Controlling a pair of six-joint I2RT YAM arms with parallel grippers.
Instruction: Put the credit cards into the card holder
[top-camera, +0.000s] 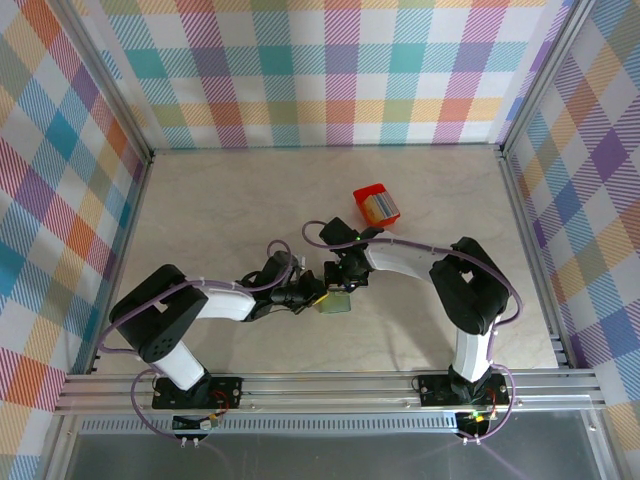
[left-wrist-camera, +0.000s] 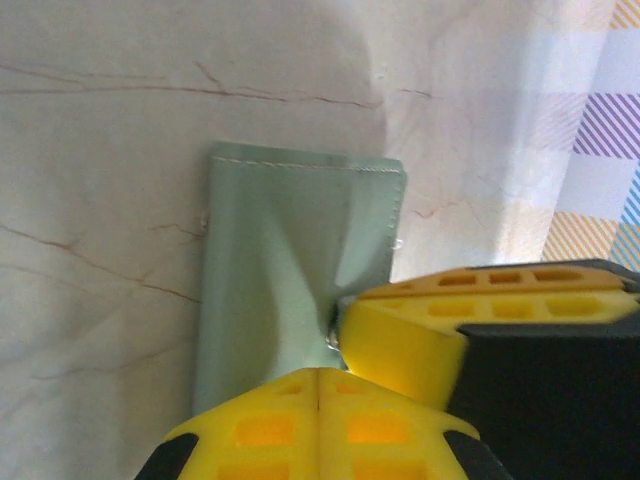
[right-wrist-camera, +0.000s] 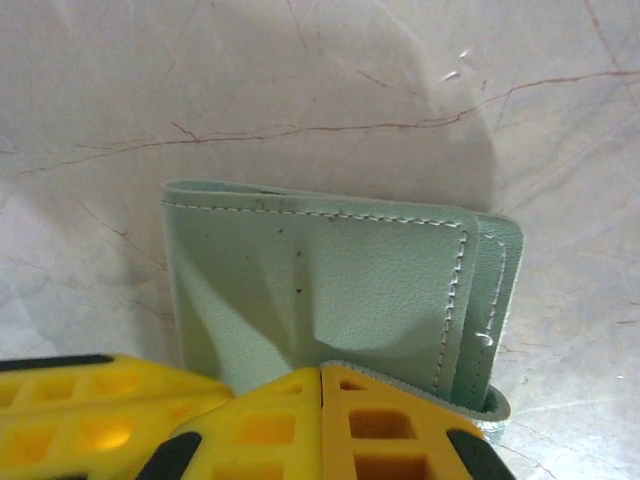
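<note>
Jaws of the left gripper (left-wrist-camera: 318, 400) are fully closed on the far edge of the card holder (left-wrist-camera: 290, 250), which lies folded on the table (top-camera: 220, 200), centre. The right gripper (right-wrist-camera: 322, 420), also closed, pinches its cover flap just beside. Both hide that edge. Red box (top-camera: 377, 205) behind: markings illegible.

a pale marble-look bench (top-camera: 220, 200), veined with thin brown lines, sits boxed in on three sides by walls (top-camera: 330, 70) of pastel plaid cloth. aluminium rails (top-camera: 330, 385) run along the near edge. the light is soft and even.
</note>
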